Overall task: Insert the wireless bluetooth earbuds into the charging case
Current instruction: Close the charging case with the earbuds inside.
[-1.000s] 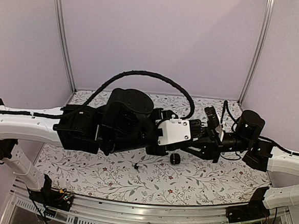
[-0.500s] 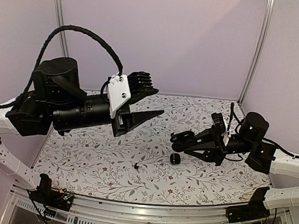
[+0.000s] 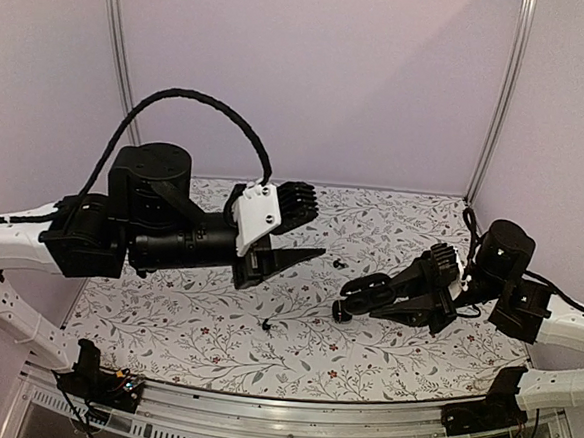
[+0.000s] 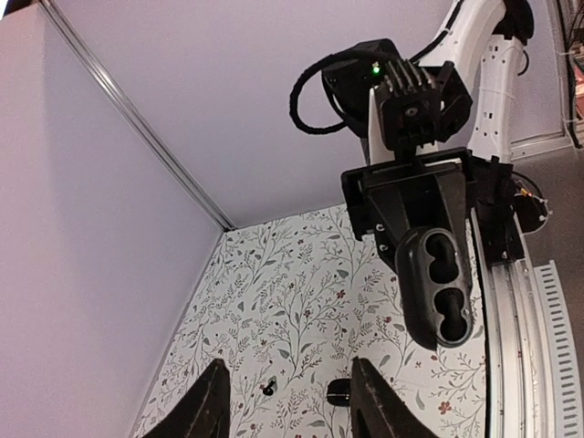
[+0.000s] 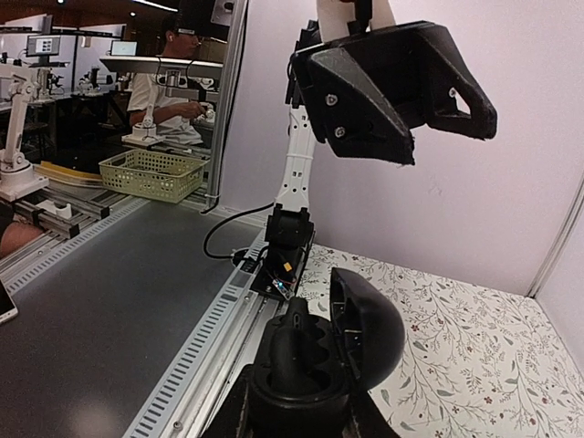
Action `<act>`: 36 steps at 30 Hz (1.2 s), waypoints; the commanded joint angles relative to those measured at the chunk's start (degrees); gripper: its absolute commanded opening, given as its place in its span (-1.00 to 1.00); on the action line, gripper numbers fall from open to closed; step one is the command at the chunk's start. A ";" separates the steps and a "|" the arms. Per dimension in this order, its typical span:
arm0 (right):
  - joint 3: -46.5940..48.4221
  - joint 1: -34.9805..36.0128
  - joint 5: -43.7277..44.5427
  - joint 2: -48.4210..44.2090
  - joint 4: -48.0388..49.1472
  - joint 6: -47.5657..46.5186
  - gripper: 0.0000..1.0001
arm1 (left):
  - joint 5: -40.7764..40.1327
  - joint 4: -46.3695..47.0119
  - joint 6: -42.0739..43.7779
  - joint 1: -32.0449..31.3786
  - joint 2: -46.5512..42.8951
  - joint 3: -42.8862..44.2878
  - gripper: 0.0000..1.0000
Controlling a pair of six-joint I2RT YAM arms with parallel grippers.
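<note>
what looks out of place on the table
A tiny black earbud lies loose near the front of the table, on its own, well away from the case, which is held open in the air with both wells looking empty.

From my console: the earbud (image 3: 266, 324) is a mere black speck, its shape unreadable; left gripper (image 4: 288, 365) fingers run off the wrist view's lower edge.

Smooth black plastic charging case (image 5: 365, 333)
</note>
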 commanded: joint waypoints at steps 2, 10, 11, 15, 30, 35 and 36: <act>4.21 1.20 -0.66 0.10 -5.61 -4.89 -0.93 | -0.47 -0.03 -0.43 0.83 3.18 1.85 -0.12; 4.69 1.31 -1.00 0.71 -4.99 -3.74 -0.93 | 1.82 -0.89 0.20 0.65 7.27 3.94 -0.13; 4.69 1.33 -1.01 0.79 -4.82 -3.60 -0.93 | 2.44 -0.73 0.22 0.65 7.41 4.12 -0.13; 4.48 1.34 -1.17 1.07 -3.86 -2.55 -0.94 | 4.52 -0.85 0.67 0.31 8.20 4.99 -0.13; 4.17 1.31 -2.00 0.68 -2.69 -1.63 -0.95 | 1.49 -2.43 1.94 -0.78 11.37 7.15 -0.13; 4.42 1.31 -0.36 0.87 -2.29 -0.22 -0.96 | 4.93 -3.06 3.56 -1.04 10.19 6.49 -0.13; 4.43 1.32 0.21 1.03 -1.86 0.64 -0.96 | 5.11 -2.90 3.97 -1.39 9.88 6.28 -0.13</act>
